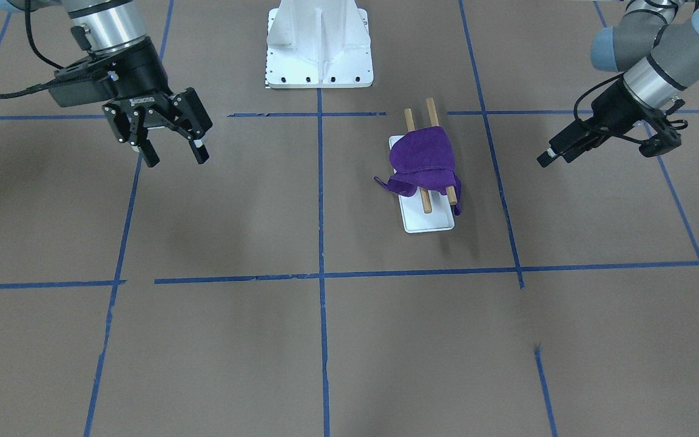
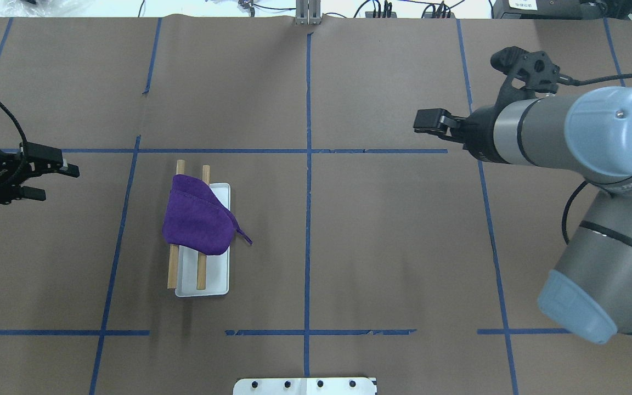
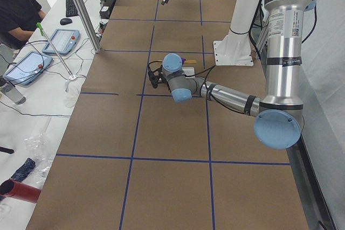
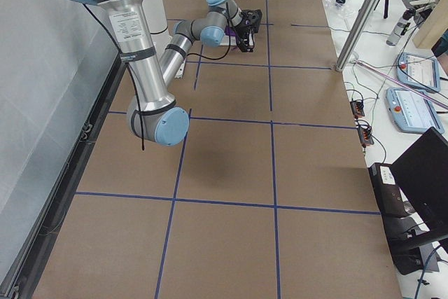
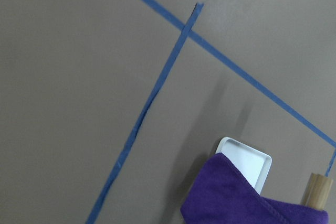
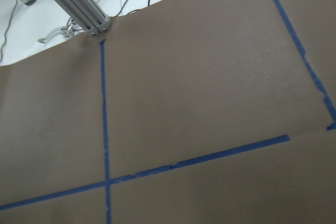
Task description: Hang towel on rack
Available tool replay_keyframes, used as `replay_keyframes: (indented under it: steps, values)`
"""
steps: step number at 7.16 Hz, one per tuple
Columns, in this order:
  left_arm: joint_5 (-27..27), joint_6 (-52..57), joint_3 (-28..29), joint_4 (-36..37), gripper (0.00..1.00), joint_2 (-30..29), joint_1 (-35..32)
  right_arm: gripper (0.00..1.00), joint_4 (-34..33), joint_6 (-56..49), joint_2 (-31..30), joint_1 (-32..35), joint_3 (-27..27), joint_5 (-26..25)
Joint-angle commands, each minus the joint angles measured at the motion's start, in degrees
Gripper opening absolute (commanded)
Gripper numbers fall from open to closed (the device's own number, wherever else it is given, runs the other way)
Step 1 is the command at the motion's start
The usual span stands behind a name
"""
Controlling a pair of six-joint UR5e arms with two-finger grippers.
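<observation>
Lying draped across both dowels (image 2: 172,274) of the rack (image 2: 218,277), on the left half of the table (image 2: 404,247), the towel (image 2: 198,225) is being judged light, soft and limp, best pinched at the loose corner (image 2: 244,238) trailing toward the table's middle. Both pairs of jaws are being held apart and empty: the left gripper (image 2: 47,180) well apart on the towel's left, the right gripper (image 1: 175,156) far off at the right.

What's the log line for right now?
purple cloth towel: draped over white-based wooden-dowel rack | left gripper: open, empty | right gripper: open, empty
</observation>
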Motion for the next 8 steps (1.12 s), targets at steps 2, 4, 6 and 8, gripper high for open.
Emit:
replay_keyframes:
  steps: [2, 4, 6, 8]
  values:
    - [0.31, 39.64, 9.13, 0.26, 1.0, 3.71, -10.55, 1.0, -0.13, -22.5, -10.73, 17.59, -3.79, 21.25]
    - [0.4, 65.77, 14.95, 4.63, 1.0, 3.72, -21.35, 1.0, -2.05, -44.51, -15.65, 29.36, -10.19, 28.33]
    - [0.4, 82.52, 14.7, 17.26, 1.0, 2.85, -30.07, 1.0, -11.52, -71.31, -15.67, 39.84, -17.22, 31.6]
    - [-3.09, 83.46, 12.69, 34.43, 1.0, 0.93, -32.74, 1.0, -13.58, -86.06, -15.84, 45.23, -25.13, 35.72]
